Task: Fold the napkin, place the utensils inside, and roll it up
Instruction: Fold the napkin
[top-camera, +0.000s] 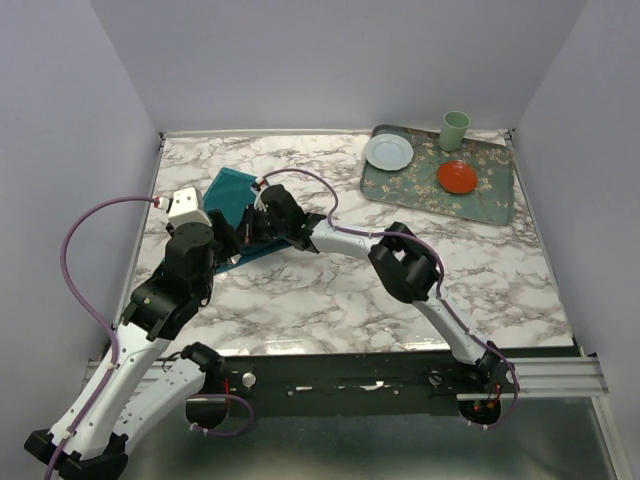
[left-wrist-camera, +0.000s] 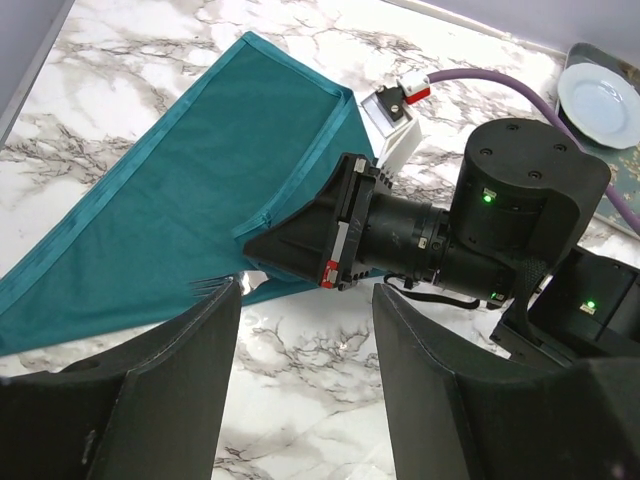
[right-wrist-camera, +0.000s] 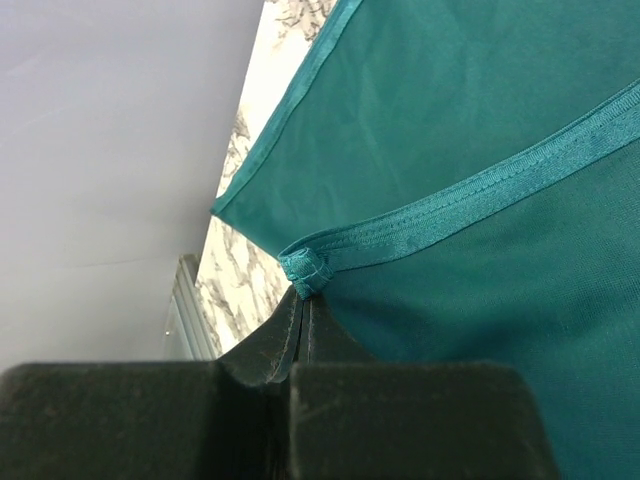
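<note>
The teal napkin (left-wrist-camera: 180, 190) lies on the marble at the far left, partly folded over; it also shows in the top view (top-camera: 228, 188). My right gripper (right-wrist-camera: 305, 290) is shut on a hemmed corner of the napkin and holds that corner just above the cloth; it also shows in the left wrist view (left-wrist-camera: 262, 245). My left gripper (left-wrist-camera: 305, 320) is open and empty above bare marble, just in front of the napkin's near edge. Silvery fork tines (left-wrist-camera: 208, 287) peek out at that edge beside my left finger. The rest of the utensils is hidden.
A patterned grey-green tray (top-camera: 440, 180) at the back right holds a white plate (top-camera: 388, 151), a red plate (top-camera: 456, 177) and a green cup (top-camera: 454, 130). The two arms crowd together over the napkin. The left wall is close.
</note>
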